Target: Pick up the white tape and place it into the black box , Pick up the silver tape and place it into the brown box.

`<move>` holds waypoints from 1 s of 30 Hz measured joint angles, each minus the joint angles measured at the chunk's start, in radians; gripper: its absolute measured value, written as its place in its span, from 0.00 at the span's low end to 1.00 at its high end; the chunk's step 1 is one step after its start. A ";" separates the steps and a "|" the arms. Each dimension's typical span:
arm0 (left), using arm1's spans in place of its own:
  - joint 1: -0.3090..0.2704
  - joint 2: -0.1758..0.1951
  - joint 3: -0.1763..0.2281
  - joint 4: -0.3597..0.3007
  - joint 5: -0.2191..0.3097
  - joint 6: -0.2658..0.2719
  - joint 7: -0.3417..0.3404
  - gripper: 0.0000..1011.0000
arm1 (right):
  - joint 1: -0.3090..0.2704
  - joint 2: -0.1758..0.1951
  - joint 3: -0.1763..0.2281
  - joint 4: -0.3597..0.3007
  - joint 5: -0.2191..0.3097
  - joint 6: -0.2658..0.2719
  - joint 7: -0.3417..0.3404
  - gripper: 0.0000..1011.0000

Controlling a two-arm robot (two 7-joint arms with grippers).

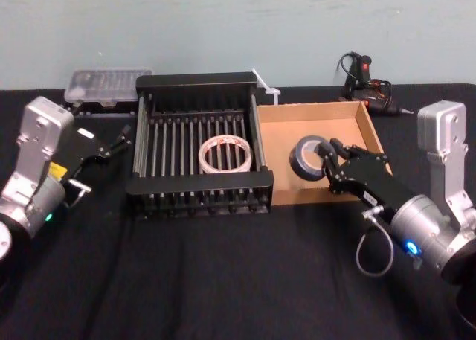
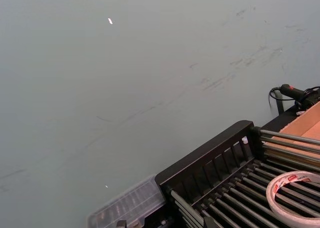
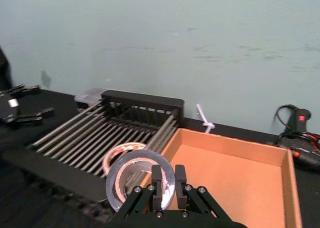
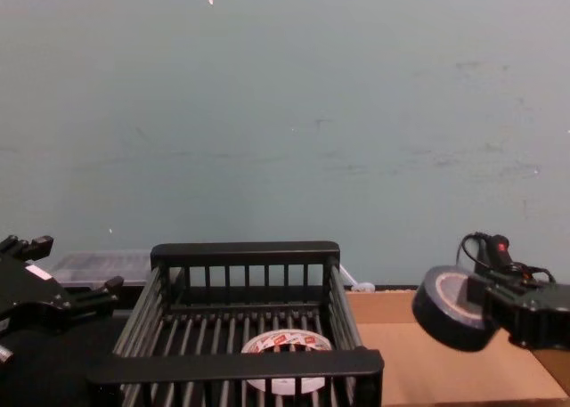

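Above the brown box (image 1: pixel 349 178), the right tool (image 1: pixel 328 164) is pinching the silver tape (image 1: pixel 307 158) on edge, tray directly beneath.

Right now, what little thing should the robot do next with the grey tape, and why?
Probably lower the right gripper and then open it. It is shut on the silver tape, held on edge above the brown box, as the chest view shows. The white tape already lies in the black box, and the left gripper waits open beside that box.
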 joint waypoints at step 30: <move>0.000 0.000 0.000 0.000 0.000 0.000 0.000 0.99 | 0.283 -0.099 -0.021 0.360 -0.068 0.036 -0.005 0.16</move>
